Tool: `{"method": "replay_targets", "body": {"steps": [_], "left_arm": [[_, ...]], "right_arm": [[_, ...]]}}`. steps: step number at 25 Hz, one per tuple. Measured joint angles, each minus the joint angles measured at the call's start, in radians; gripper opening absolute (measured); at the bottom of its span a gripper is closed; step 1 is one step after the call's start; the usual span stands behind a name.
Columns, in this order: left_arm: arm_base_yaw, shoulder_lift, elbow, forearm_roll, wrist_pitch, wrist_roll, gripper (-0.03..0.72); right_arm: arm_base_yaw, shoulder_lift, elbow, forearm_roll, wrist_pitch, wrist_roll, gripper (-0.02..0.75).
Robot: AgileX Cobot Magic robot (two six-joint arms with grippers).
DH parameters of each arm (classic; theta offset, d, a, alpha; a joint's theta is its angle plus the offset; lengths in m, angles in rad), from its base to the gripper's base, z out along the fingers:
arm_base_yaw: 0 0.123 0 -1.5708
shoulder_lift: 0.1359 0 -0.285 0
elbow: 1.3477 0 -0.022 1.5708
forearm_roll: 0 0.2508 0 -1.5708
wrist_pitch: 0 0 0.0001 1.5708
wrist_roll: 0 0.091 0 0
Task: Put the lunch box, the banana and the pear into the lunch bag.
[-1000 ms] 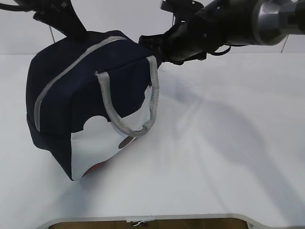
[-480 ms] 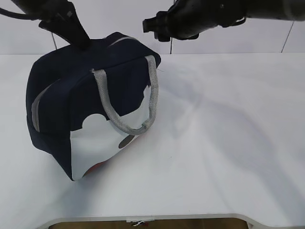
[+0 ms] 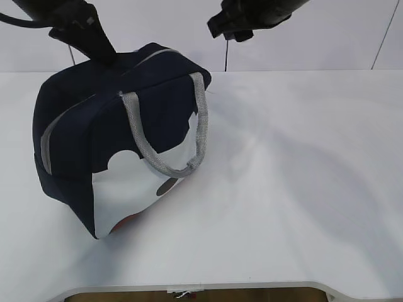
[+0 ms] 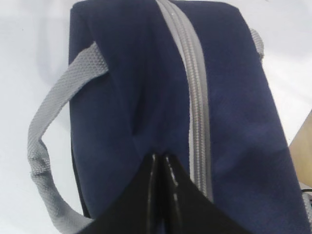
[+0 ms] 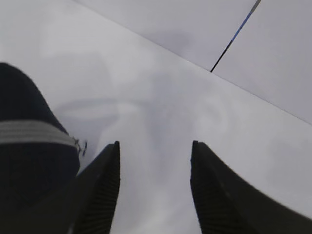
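The navy lunch bag (image 3: 82,119) sits tilted on the white table, its grey zipper (image 4: 193,97) shut along the top. My left gripper (image 3: 104,55) is shut, pinching a fold of the bag's top fabric (image 4: 161,157) beside the zipper. My right gripper (image 3: 217,26) hangs open in the air above and behind the bag's far end. Nothing lies between its fingers (image 5: 154,146), and the bag's zipper end (image 5: 29,132) is just to their left. The lunch box, the banana and the pear are out of view.
One grey webbing handle (image 3: 200,126) hangs down over the bag's white spotted panel (image 3: 135,189). The white table (image 3: 302,189) stretches right of the bag to its front edge (image 3: 252,286). A white wall stands behind.
My right gripper opened and drew back up and to the right, away from the bag's far end. The left gripper kept its pinch, and the bag barely shifted.
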Motion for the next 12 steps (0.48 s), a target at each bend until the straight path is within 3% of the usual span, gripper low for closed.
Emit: {"method": "replay_targets", "body": {"steps": [8,10,12], "left_arm": [[0.0,0.0,0.0,0.055,-0.002,-0.121,0.016],[0.0,0.0,0.0,0.078,-0.002,-0.16,0.066],[0.0,0.0,0.0,0.087,-0.002,-0.189,0.167]], "right_arm": [[0.027,-0.093,0.0,0.04,0.325,-0.04,0.349],[0.029,-0.114,0.0,0.069,0.395,-0.04,0.342],[0.029,-0.133,-0.002,0.096,0.474,-0.044,0.34]]}}
